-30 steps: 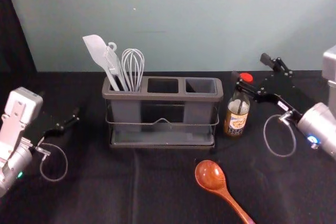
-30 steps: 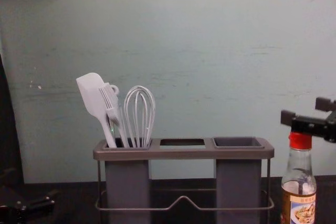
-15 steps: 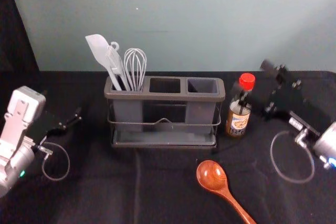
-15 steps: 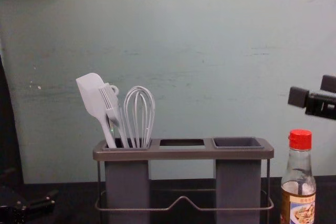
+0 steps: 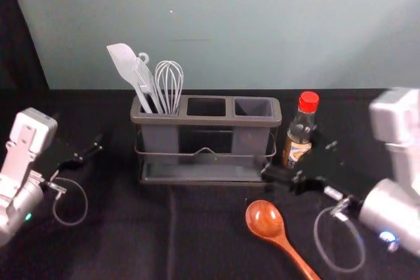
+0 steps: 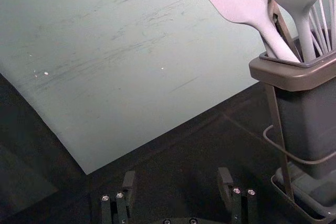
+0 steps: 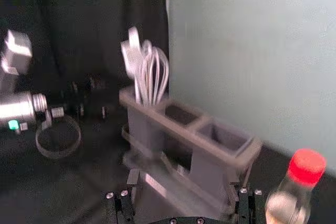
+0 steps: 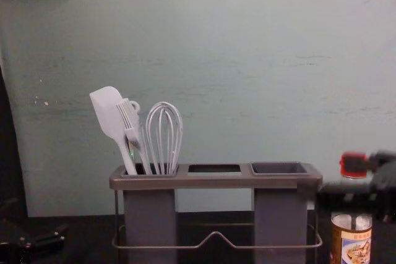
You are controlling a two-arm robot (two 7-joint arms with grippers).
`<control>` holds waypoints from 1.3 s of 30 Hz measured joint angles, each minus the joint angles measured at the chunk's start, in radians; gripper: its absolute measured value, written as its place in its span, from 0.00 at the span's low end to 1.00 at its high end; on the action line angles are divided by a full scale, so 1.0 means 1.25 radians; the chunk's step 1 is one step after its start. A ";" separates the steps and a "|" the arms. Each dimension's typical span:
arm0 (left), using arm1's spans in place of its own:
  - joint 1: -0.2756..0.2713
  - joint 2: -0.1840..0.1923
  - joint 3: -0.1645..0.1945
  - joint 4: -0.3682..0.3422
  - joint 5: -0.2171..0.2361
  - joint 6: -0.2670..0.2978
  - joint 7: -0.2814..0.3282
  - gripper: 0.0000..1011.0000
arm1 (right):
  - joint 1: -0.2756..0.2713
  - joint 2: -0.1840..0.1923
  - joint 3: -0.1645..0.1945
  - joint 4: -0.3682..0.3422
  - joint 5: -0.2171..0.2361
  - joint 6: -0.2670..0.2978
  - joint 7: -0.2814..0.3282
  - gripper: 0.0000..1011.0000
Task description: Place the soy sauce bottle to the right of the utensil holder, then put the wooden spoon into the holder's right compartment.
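My right gripper (image 5: 293, 155), open and empty, hangs between the soy sauce bottle (image 5: 298, 142) and the wooden spoon (image 5: 264, 220), partly covering the bottle. The bottle stands upright, red-capped, just right of the grey utensil holder (image 5: 205, 121). The spoon lies in front, bowl toward the holder, handle running toward the robot. The holder's right compartment (image 8: 279, 169) is empty; white utensils (image 8: 162, 137) stand in the left one. In its wrist view, the right gripper (image 7: 184, 183) has its fingers apart. Parked at the left, my left gripper (image 5: 76, 133) is open, also in its wrist view (image 6: 177, 177).
A pale green wall (image 5: 230, 31) rises behind the table. Dark cloth (image 5: 131, 227) covers the tabletop, including the area in front of the holder. The holder's wire rail (image 8: 215, 235) runs along its front.
My right gripper was at the bottle's cap, rose off it to the right, and is now lower, nearer the robot and farther left. The bottle stays standing. The left arm holds still.
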 joint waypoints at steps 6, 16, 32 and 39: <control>0.000 0.000 0.000 0.000 0.000 0.000 0.000 1.00 | 0.049 -0.021 -0.054 -0.027 -0.004 0.265 -0.059 0.99; 0.000 0.000 0.000 0.000 0.000 0.000 0.000 1.00 | 0.131 -0.093 -0.105 0.051 -0.024 0.502 -0.110 0.99; 0.000 0.000 0.000 0.000 0.000 0.000 0.000 1.00 | 0.178 -0.136 -0.129 0.131 -0.055 0.562 -0.101 0.99; 0.000 0.000 0.000 0.000 0.000 0.000 0.000 1.00 | 0.189 -0.124 -0.146 0.141 -0.077 0.563 -0.079 0.99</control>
